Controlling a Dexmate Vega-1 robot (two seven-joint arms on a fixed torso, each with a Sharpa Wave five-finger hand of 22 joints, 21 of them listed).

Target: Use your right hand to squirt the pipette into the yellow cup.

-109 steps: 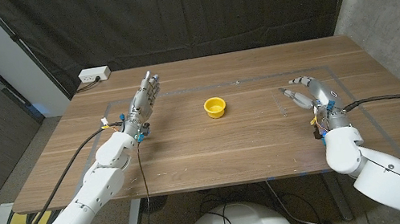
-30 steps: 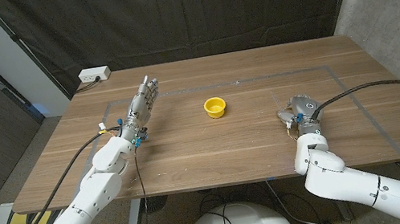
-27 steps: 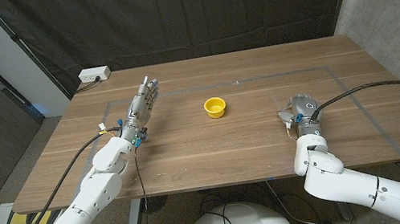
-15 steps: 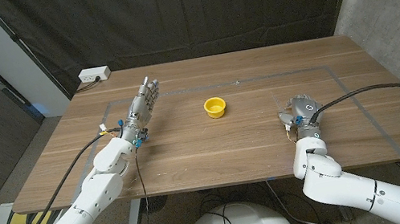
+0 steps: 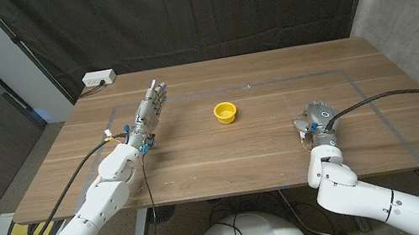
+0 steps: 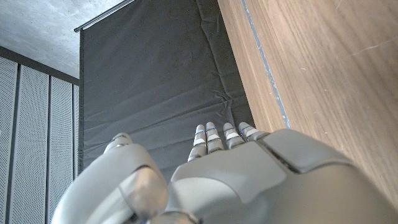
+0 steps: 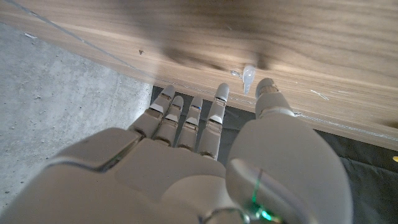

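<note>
The small yellow cup [image 5: 226,112] stands upright near the middle of the wooden table [image 5: 266,146]. My right hand [image 5: 314,114] hangs palm down over the table to the cup's right, its fingers [image 7: 186,118] reaching down to the wood. A clear end of the pipette [image 7: 248,78] shows between the thumb and the nearest finger, with a little gap on each side; its thin stem lies in view on the table, ahead of the thumb. My left hand [image 5: 149,110] stands at the table's left with its fingers [image 6: 221,135] stretched out and nothing in it.
A white power strip [image 5: 98,80] lies at the table's far left corner. A faint tape outline [image 5: 338,72] marks a rectangle on the tabletop. A dark curtain hangs behind the table, and a concrete wall stands to the right.
Since 3.6 s ago my right arm has swung inward and the hand has turned down over the pipette. In the last second it has shifted slightly right. Left hand and cup are unmoved.
</note>
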